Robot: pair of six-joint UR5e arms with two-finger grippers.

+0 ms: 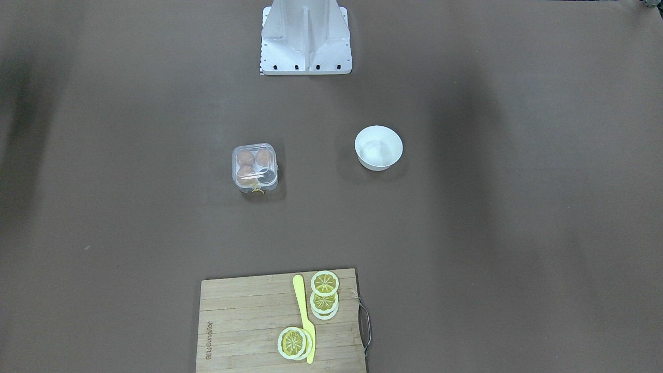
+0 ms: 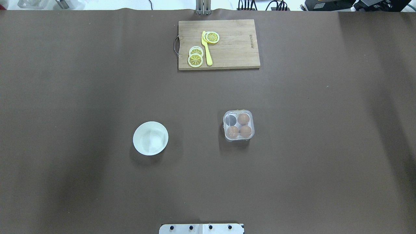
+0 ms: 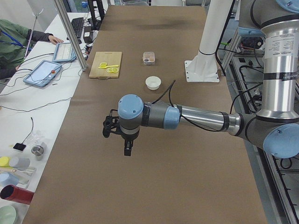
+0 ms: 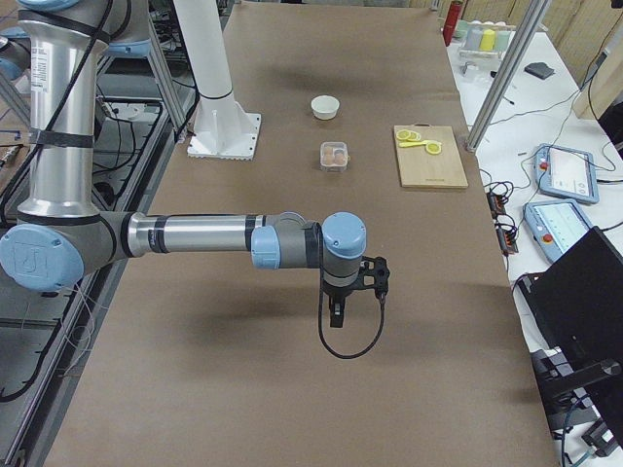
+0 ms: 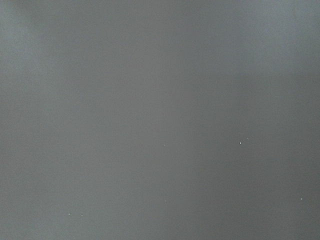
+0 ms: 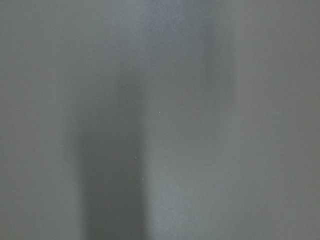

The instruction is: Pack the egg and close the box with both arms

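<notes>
The box [image 2: 238, 125] is a small clear carton at mid-table; its lid looks down over the cells. It holds three tan eggs [image 2: 243, 119], and one cell [image 2: 231, 120] is dark and empty. It also shows in the front-facing view [image 1: 254, 167] with a yellow string [image 1: 257, 190]. My left gripper [image 3: 127, 148] hangs over bare table at the left end, far from the box. My right gripper [image 4: 336, 311] hangs over bare table at the right end. Both show only in side views, so I cannot tell if they are open or shut. Both wrist views show only table surface.
A white bowl [image 2: 150, 138] stands on the left half and looks empty. A wooden cutting board [image 2: 234, 45] with lemon slices [image 2: 195, 59] and a yellow knife [image 2: 206, 48] lies at the far edge. The white base block [image 1: 305, 39] is on the robot's side.
</notes>
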